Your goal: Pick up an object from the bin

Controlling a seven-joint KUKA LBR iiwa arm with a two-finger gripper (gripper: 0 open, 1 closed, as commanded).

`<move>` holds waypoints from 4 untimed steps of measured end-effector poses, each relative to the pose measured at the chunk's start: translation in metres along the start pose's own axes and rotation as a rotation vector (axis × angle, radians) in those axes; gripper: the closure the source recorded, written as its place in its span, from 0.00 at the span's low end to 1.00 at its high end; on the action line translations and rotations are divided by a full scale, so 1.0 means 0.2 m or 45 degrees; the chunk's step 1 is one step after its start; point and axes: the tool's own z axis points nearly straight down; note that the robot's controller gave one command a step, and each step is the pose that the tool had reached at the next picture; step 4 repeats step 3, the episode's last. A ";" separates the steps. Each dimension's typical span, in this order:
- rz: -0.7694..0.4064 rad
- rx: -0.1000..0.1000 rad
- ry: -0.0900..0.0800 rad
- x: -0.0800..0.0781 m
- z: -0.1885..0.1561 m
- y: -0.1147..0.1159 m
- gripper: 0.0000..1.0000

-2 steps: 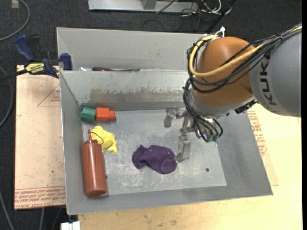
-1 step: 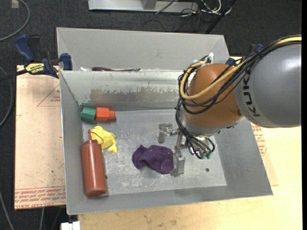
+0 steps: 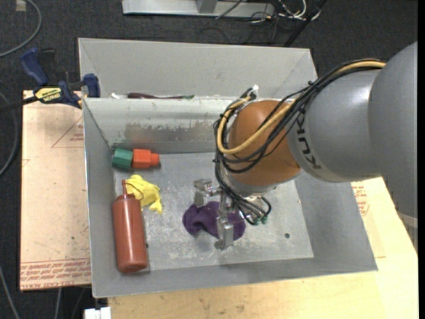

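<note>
Grey bin (image 3: 282,243) floor bears a crumpled purple thing (image 3: 196,219) near its middle, and the end effector (image 3: 214,214) stands low with fingers spread either side of it, so closing and lifting seem still undone.

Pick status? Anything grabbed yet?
Done: gripper is down at the bin floor, fingers either side of the crumpled purple thing mid-bin. In hand: nothing lifted; the fingers look open. Left: close, lift. Red bottle, yellow piece and green-orange block lie untouched at left.
</note>
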 end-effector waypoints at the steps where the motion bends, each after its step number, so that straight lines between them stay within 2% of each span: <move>1: -0.155 -0.003 -0.004 0.01 0.20 -0.06 1.00; 2: -0.155 -0.003 -0.004 0.01 0.20 -0.06 1.00; 3: -0.075 -0.003 -0.009 0.00 -0.46 -0.05 1.00; 4: -0.075 -0.003 -0.009 0.00 -0.46 -0.05 1.00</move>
